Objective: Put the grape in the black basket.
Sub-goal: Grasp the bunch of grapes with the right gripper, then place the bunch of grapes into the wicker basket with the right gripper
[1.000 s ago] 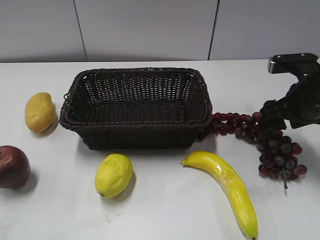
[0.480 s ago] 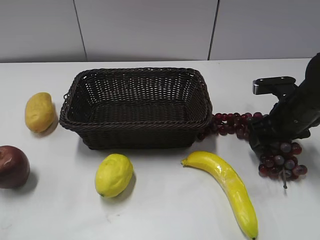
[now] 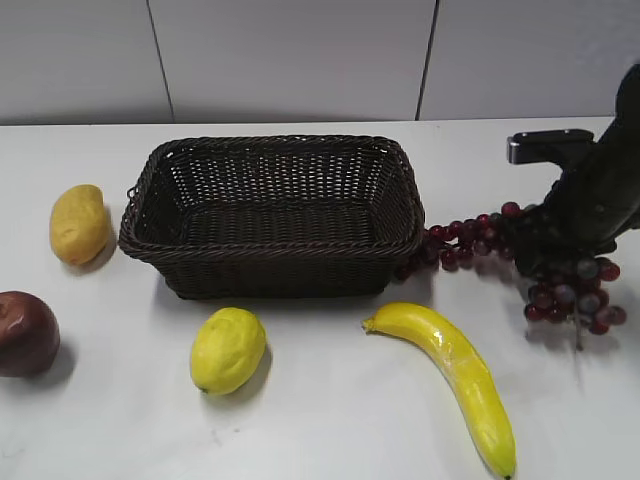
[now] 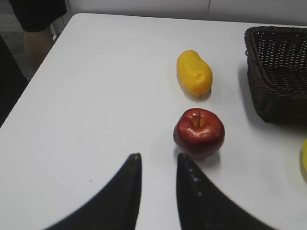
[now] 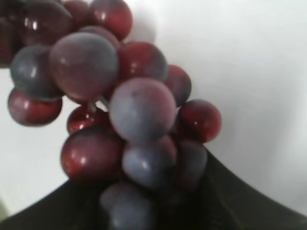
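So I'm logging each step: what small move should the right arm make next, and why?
Probably lift: the right gripper looks closed on the long bunch of dark red and purple grapes, whose left end trails low beside the dark woven wicker basket, below its rim.

Lab or test-room setup: bare white table, plain grey panelled wall, plastic-looking fruit props laid out like lemon and banana, nothing homely.
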Tool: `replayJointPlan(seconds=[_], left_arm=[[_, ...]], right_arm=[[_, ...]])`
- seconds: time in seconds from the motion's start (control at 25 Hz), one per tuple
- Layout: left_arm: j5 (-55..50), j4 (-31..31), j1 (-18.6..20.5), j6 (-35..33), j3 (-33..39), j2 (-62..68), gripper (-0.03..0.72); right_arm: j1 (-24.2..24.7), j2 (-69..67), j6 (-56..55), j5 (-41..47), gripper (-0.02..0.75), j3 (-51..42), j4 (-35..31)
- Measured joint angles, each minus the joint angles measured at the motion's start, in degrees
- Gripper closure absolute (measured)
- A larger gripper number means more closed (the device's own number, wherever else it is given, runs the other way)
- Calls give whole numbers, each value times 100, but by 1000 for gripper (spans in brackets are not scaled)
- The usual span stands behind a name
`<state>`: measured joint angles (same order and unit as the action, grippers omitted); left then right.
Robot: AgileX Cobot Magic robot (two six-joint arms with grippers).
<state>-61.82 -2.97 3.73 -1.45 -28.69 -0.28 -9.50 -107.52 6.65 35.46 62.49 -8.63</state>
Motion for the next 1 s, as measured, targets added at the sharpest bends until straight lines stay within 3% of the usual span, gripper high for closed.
replayJointPlan(seconds=[0.28, 0.48, 0.72, 1.0], left_arm=[[0, 0, 0, 0, 0, 0, 455], [0, 0, 0, 0, 0, 0, 455], [0, 0, 0, 0, 0, 0, 455], [0, 0, 0, 0, 0, 0, 455]], right_arm=[[0, 872, 1, 997, 437, 992, -47], [-149, 1468, 6, 1155, 437, 1729, -104], [-904, 1698, 226, 1107, 438, 2520, -312], [-1811, 1446, 260, 319, 438, 2640, -407]])
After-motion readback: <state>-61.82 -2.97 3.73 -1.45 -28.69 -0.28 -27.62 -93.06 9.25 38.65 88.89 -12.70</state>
